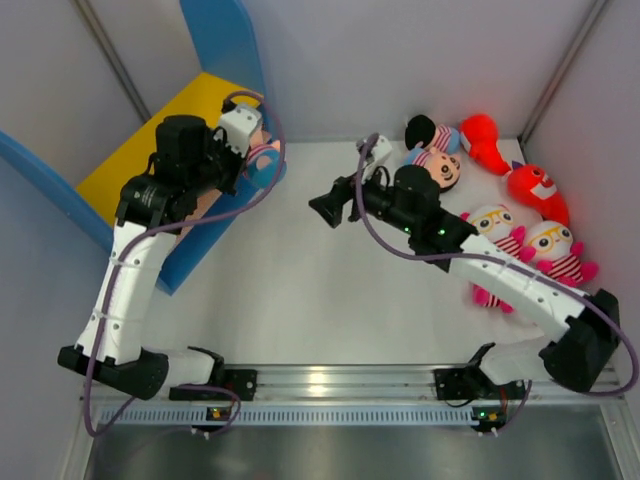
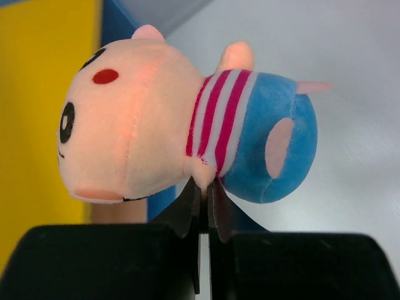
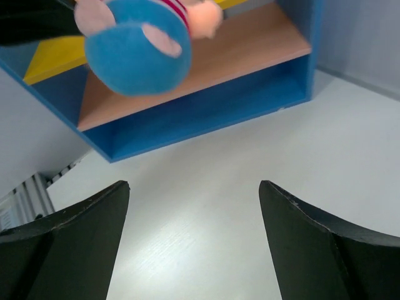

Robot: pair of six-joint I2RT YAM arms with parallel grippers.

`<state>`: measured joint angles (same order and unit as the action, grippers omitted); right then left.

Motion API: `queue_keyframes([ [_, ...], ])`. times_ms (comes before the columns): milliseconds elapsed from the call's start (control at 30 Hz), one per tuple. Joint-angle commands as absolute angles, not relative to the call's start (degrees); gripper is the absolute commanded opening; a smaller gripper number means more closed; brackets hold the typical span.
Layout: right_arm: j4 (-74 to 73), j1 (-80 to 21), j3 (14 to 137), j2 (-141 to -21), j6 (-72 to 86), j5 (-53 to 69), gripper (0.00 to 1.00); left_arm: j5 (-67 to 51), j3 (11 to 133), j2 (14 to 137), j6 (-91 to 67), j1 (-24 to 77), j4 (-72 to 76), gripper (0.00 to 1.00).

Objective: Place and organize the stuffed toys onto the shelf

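My left gripper (image 1: 254, 150) is shut on a peach doll (image 1: 264, 157) in a pink-striped shirt and blue pants. It pinches the doll's small arm (image 2: 204, 174) and holds the doll (image 2: 156, 125) in the air in front of the shelf (image 1: 150, 140), by the tan lower board (image 3: 250, 50). My right gripper (image 1: 328, 210) is open and empty over the white table, facing the shelf. Its fingers (image 3: 75, 231) frame only the white table. At the back right lie two more peach dolls (image 1: 440, 165), two red creatures (image 1: 540, 190) and two white owls (image 1: 553, 243).
The shelf has blue side panels (image 1: 220, 40) and stands at the back left against the walls. Its blue base edge (image 3: 206, 119) faces the table middle. The right arm's link lies across in front of the owls. A metal rail (image 1: 330, 382) runs along the near edge.
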<state>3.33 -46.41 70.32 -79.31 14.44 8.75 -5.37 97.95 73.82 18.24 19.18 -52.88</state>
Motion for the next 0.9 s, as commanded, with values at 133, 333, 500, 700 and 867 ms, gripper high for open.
queue_keyframes([
  [133,1.8,-39.8,60.8,-61.8,14.1,2.0,0.86,7.6,112.4,85.7,25.8,17.7,-41.1,0.00],
  [333,2.3,-37.6,55.4,-54.5,9.7,3.7,0.88,3.2,125.9,100.5,27.2,10.3,-37.6,0.00],
  [500,2.5,-37.3,53.2,-52.9,8.4,5.1,0.90,3.6,136.7,109.9,25.0,6.4,-37.3,0.01],
  [700,1.8,-35.2,51.0,-53.3,9.5,3.8,0.91,2.1,137.0,115.8,26.5,5.5,-35.6,0.01],
  [867,3.7,-33.0,48.4,-51.9,10.3,5.7,0.91,-2.5,136.7,117.8,26.6,2.3,-33.6,0.02],
])
